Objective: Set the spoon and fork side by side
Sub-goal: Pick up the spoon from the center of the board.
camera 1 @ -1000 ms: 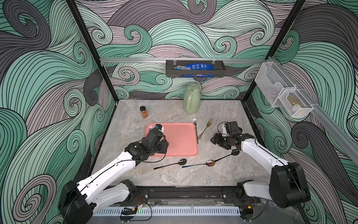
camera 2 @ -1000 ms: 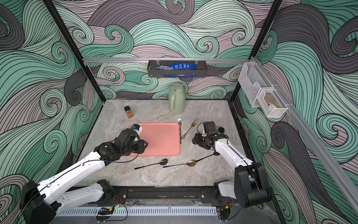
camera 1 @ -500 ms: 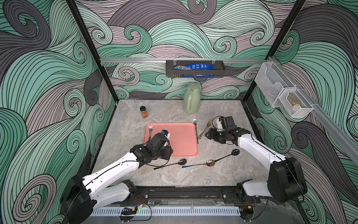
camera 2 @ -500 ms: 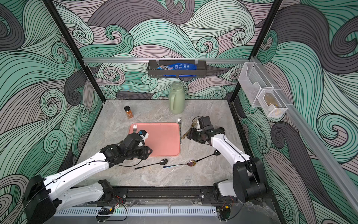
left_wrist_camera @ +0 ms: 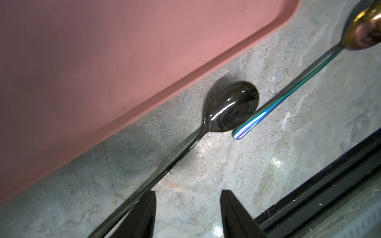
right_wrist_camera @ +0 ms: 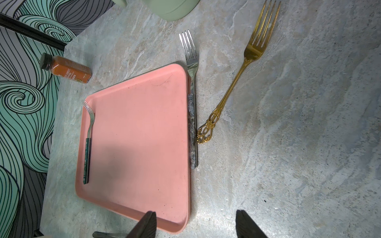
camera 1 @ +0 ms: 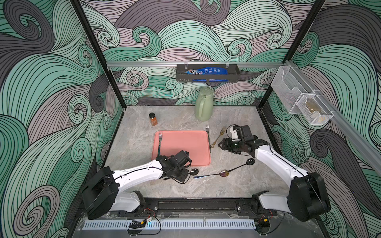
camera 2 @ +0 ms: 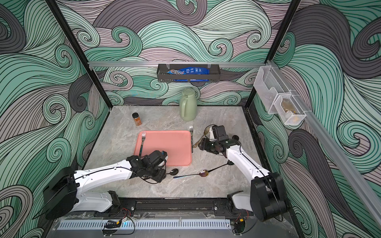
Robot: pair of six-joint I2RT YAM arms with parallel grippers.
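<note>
Black spoon [left_wrist_camera: 231, 107] lies on the tabletop [left_wrist_camera: 268, 164] just beside the pink tray [left_wrist_camera: 103, 61], its handle passing one finger of the left gripper [left_wrist_camera: 188, 193], jaws parted, gripping nothing. Green-handled fork [right_wrist_camera: 87, 148] rests on the tray; right gripper [right_wrist_camera: 195, 212] hovers spread wide, empty.

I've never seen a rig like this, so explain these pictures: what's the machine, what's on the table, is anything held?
It's a robot: a left arm and right arm, each ending in two fingers. Two pictures look down from overhead; two come from wrist cameras. On the table lie a pink tray bearing a green-handled fork, a silver fork along its edge, a gold fork, a black spoon, a rainbow spoon, another dark spoon, a spice bottle and a green jug. Left fingers hover open over the black spoon's handle; right fingers are open. Nothing is held.
</note>
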